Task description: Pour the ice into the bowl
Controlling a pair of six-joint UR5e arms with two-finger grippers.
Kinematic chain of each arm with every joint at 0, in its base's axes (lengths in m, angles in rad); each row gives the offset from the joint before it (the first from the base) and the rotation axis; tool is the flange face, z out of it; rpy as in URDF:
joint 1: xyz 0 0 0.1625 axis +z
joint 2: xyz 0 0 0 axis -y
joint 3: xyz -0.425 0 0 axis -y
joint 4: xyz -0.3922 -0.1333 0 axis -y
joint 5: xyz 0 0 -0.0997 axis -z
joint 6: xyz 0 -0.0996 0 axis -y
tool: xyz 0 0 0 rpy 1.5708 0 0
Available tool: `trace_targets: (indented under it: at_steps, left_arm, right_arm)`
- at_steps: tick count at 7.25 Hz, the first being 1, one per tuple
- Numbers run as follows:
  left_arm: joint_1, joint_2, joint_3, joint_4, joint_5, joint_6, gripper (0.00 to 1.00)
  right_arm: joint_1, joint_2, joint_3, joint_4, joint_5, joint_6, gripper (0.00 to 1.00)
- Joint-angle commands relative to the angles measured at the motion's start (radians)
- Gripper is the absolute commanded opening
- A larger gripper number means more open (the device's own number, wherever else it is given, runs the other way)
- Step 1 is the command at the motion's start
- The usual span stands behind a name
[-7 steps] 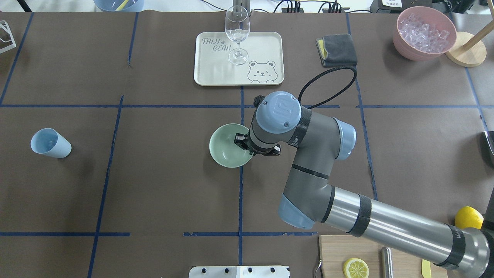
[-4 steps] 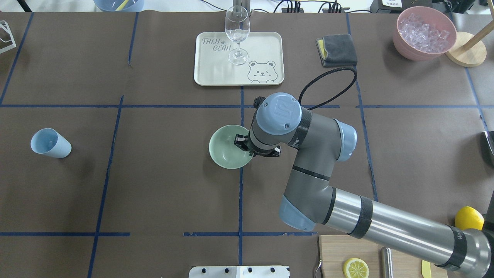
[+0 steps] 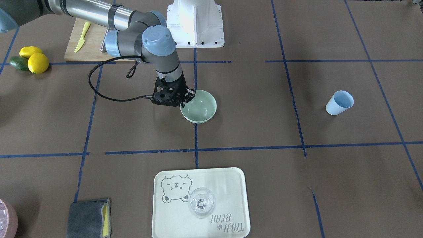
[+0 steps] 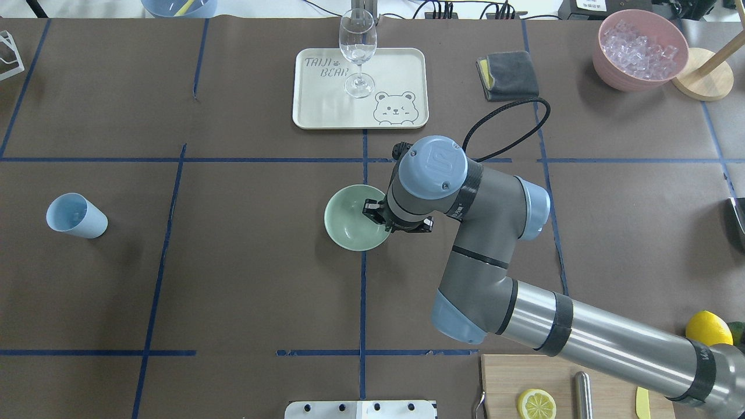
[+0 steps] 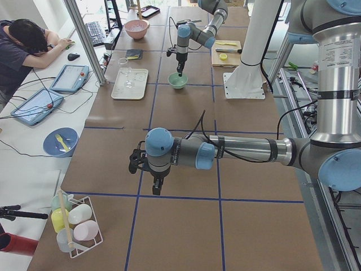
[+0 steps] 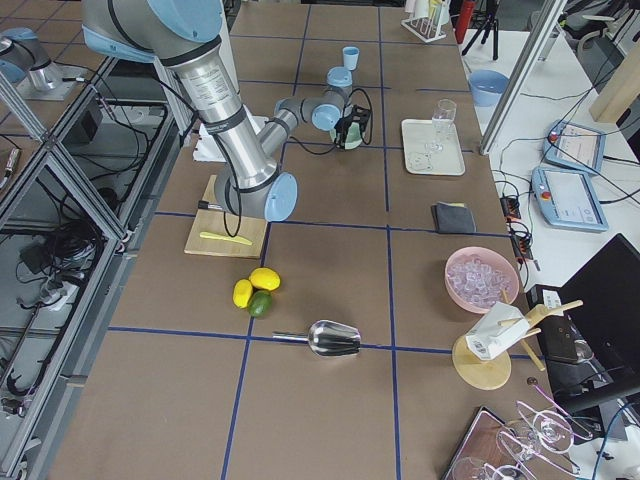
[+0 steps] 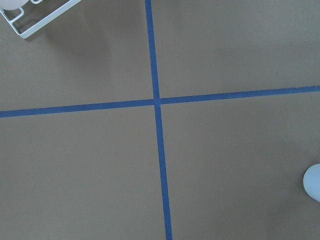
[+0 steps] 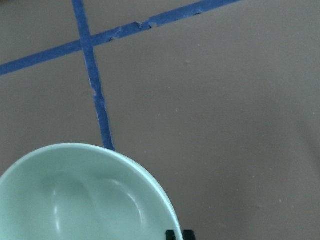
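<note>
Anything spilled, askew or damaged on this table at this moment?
Nothing stands out. The bowl is empty and intact, its rim pinched by the right gripper; the ice sits unspilled in the pink container. Only the blue tape looks slightly ragged.

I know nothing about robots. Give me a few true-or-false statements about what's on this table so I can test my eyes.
1. The mint-green bowl already has ice in it. False: it is empty. The ice is heaped in the pink bowl.
2. The right pincer is closed on the mint-green bowl's rim. True.
3. The wine glass stands on the bear tray. True.
4. The light blue cup sits on the bear tray too. False: it is alone on the table, far off on the robot's left side.
</note>
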Motion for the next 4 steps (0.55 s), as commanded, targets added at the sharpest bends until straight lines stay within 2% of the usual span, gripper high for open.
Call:
trace_targets:
  at_steps: [1, 2, 4]
  left_arm:
    - [0.000, 0.000, 0.000, 0.001, 0.000, 0.000, 1.00]
    - [0.000, 0.000, 0.000, 0.001, 0.000, 0.000, 1.00]
    - [0.000, 0.000, 0.000, 0.001, 0.000, 0.000, 1.00]
  right_arm:
    - [0.000, -0.011, 0.012, 0.002, -0.010, -0.002, 0.67]
    - [0.000, -0.013, 0.014, 0.002, -0.012, -0.002, 1.00]
    - [0.003, -0.011, 0.015, 0.003, -0.010, -0.003, 1.00]
